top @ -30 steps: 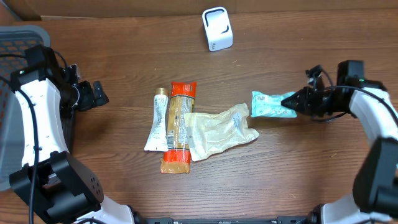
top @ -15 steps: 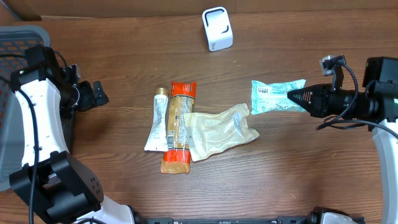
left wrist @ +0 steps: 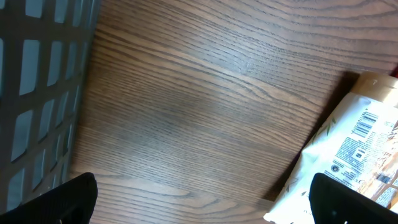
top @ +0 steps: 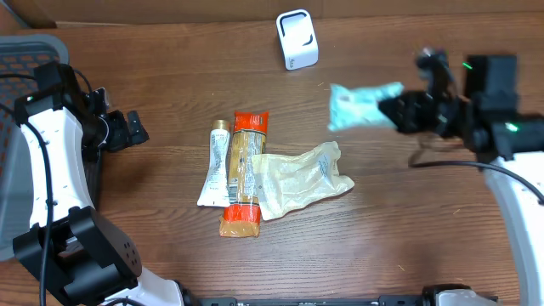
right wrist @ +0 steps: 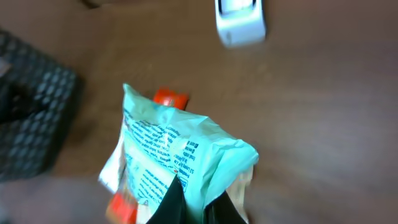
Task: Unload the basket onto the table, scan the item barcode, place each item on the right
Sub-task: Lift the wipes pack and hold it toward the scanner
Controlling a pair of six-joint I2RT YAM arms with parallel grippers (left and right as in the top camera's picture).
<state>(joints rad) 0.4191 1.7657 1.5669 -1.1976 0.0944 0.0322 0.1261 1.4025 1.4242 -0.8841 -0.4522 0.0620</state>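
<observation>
A mint-green packet (top: 361, 104) with printed text hangs in the air right of the table's middle, blurred by motion. My right gripper (top: 393, 110) is shut on its right end. In the right wrist view the packet (right wrist: 180, 149) fills the centre, pinched between the dark fingers of the right gripper (right wrist: 196, 202). The white scanner (top: 297, 39) stands at the back centre, left of and beyond the packet; the right wrist view shows the scanner (right wrist: 240, 22) at the top. My left gripper (top: 134, 129) is open at the far left, holding nothing; its jaws stand wide apart over bare wood (left wrist: 202, 208).
Three items lie mid-table: a white tube (top: 217, 163), an orange-red packet (top: 245, 170) and a crumpled beige bag (top: 299, 178). A grey mesh basket (top: 25, 51) sits at the left edge. The left wrist view shows the tube (left wrist: 348, 143) by the right finger.
My right gripper has lifted the mint-green packet off the table and carried it back and left, closer to the scanner. The left arm has not moved.
</observation>
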